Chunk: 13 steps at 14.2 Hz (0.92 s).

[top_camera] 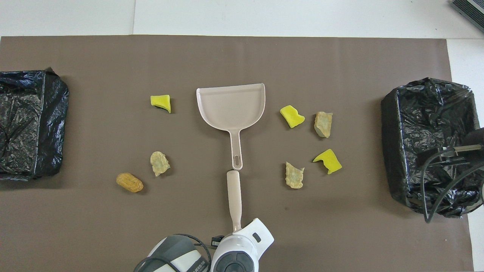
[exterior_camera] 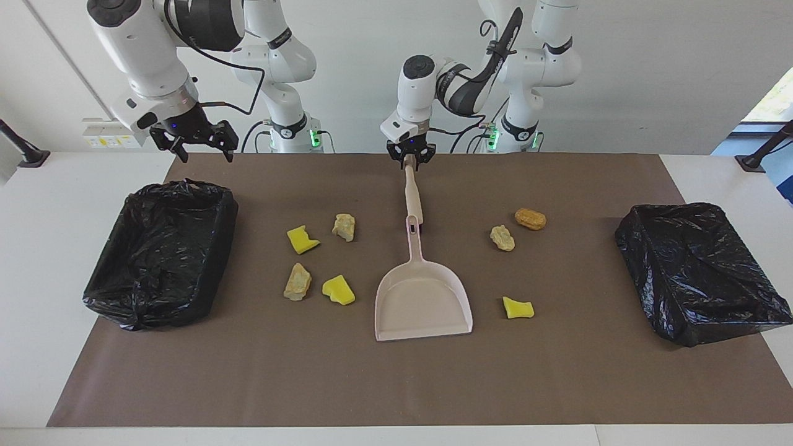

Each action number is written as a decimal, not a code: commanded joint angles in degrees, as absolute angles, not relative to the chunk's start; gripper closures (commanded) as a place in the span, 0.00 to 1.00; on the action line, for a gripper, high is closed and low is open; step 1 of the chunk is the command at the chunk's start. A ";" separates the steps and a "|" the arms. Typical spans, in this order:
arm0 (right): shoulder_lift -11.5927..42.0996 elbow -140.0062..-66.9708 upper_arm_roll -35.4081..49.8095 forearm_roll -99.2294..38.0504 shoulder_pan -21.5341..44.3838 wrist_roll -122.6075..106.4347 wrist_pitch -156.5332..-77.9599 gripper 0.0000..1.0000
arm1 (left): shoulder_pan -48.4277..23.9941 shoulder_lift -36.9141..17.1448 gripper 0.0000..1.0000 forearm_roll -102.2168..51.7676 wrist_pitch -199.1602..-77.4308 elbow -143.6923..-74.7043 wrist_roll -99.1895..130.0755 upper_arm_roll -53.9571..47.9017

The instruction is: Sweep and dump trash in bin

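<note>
Left gripper (exterior_camera: 409,158), facing view: low at the table, on the robots' side of the dustpan (exterior_camera: 423,301), fingers drawn narrow around the end of the brush (exterior_camera: 413,193) handle.
Right gripper (exterior_camera: 195,140), facing view: waiting, fingers spread wide and holding nothing, in the air by the black-bagged bin (exterior_camera: 162,248) at the right arm's end, well apart from the dustpan.
Brush, facing view: lies flat, nearer to the robots than the dustpan, its tip just at the dustpan's handle end.
Trash (exterior_camera: 338,290), facing view: seven scraps on the mat on both sides of the dustpan, none in it. Four lie toward the right arm's end, three toward the left arm's end.
Trash look, overhead view: yellow sponge chunks (top_camera: 291,115) bright and torn-edged; beige lumps (top_camera: 294,175) pale and rock-like; one orange-brown lump (top_camera: 129,182), oval.
Left gripper, overhead view: hidden under its own wrist; only the brush handle shows, pointing at the dustpan.
Risk: a hold so near the handle's end may let the brush pivot or slip once it is lifted or pushed.
Risk: the brush tip could nudge the dustpan, since they almost touch.
Risk: light sponge chunks may roll off past the dustpan's rim if struck hard.
</note>
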State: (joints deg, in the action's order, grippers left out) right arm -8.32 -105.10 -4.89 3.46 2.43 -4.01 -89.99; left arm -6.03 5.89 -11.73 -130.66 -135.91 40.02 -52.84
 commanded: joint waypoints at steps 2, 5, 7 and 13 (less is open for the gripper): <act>-9.67 -106.44 -4.57 4.22 1.93 -5.98 -89.91 0.00 | -7.03 6.15 0.73 -12.48 -130.78 -136.76 39.90 -52.47; -9.67 -106.44 -4.57 4.22 1.93 -5.89 -89.83 0.00 | -6.33 5.71 1.00 -12.48 -129.73 -135.36 39.73 -52.12; -9.67 -106.44 -4.57 4.22 1.93 -5.98 -89.91 0.00 | -6.41 7.46 1.00 -12.39 -121.43 -132.91 37.89 -50.38; -9.23 -105.82 -4.57 2.38 2.02 -5.54 -90.61 0.00 | -7.03 24.14 1.00 -12.48 -96.72 -133.32 2.97 -31.50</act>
